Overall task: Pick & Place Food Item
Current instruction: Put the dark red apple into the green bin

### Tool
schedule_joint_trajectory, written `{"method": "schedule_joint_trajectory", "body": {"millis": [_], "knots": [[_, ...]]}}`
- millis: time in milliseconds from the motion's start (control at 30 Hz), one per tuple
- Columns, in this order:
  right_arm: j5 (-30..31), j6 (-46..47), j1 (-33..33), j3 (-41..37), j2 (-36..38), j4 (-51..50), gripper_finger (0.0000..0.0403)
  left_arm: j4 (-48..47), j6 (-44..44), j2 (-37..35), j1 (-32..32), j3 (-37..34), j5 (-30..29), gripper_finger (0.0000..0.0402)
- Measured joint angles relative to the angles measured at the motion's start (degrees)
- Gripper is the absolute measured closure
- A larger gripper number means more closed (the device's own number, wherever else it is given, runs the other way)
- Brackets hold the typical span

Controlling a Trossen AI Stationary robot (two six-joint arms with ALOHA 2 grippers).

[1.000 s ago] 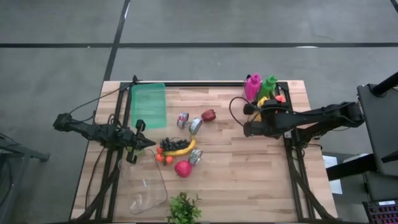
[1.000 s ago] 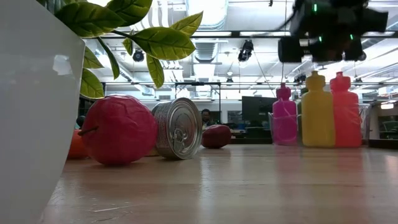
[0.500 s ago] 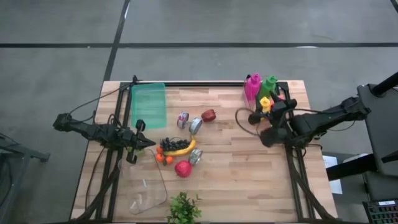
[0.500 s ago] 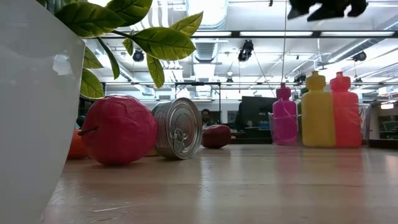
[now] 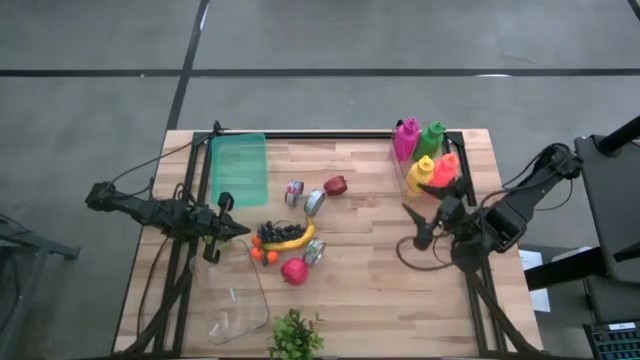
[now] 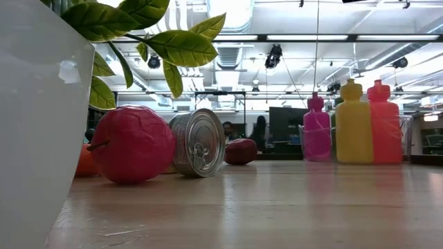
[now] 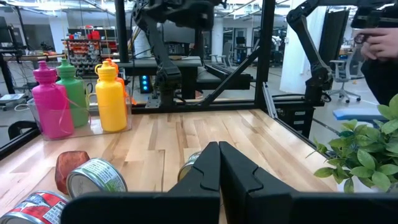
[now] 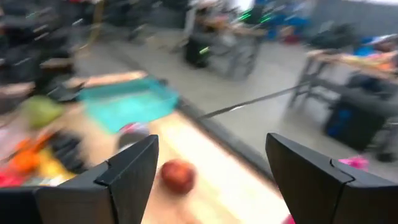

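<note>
Hovering above table, right claw [image 5: 425, 225] spread wide, empty; left claw [image 5: 243, 231] together.

Right wrist view motion-blurred; red fruit [image 8: 178, 176] kind unclear. White pot [image 6: 31, 124] cut by low view's edge.

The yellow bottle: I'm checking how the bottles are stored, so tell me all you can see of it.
The yellow bottle looks like opaque plastic, with a rounded shoulder, a narrower neck and a knob-like cap. It stands upright at the table's far right edge, in a clear holder shared with the pink bottle, the green bottle and the orange-red bottle, packed closely beside them. Nothing grips it; the open right pincer is nearer the front, apart from it.
</note>
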State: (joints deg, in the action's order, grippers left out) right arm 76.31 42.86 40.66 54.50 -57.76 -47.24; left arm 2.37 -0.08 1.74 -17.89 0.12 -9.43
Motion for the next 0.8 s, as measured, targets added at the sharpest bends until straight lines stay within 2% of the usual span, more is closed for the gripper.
{"method": "schedule_joint_trajectory", "body": {"millis": [133, 233, 367, 500, 567, 667, 800], "knots": [[-1.29, -0.58, 2.73, 0.01, -0.02, 0.09, 0.0109, 0.01, 0.0, 0.0, 0.01, -0.01, 0.0, 0.0402], [-1.46, -4.33, 3.73, 0.13, -0.27, 2.46, 0.0109, 0.01, 0.0, 0.0, 0.02, 0.0, 0.0, 0.0402], [-3.45, -12.73, 4.23, -0.42, -1.4, 9.27, 0.0109, 0.0, 0.0, 0.0, 0.02, 0.0, 0.0, 0.0402], [-5.12, -26.72, 4.19, -0.5, -2.96, 17.07, 0.0109, 0.02, 0.0, 0.0, 0.0, -0.01, 0.0, 0.0402], [-8.17, -34.26, 3.84, -0.56, -3.74, 21.78, 0.0109, 0.0, 0.0, 0.0, 0.0, -0.01, 0.0, 0.0402], [-16.75, -43.1, 3.22, -0.69, -4.57, 27.78, 0.0109, 0.0, 0.0, 0.0, 0.01, -0.01, 0.0, 0.0402], [-23.6, -47.64, 3.22, -0.82, -4.66, 32.72, 0.0109, 0.02, 0.0, 0.0, 0.01, 0.0, 0.0, 0.0402]]}}
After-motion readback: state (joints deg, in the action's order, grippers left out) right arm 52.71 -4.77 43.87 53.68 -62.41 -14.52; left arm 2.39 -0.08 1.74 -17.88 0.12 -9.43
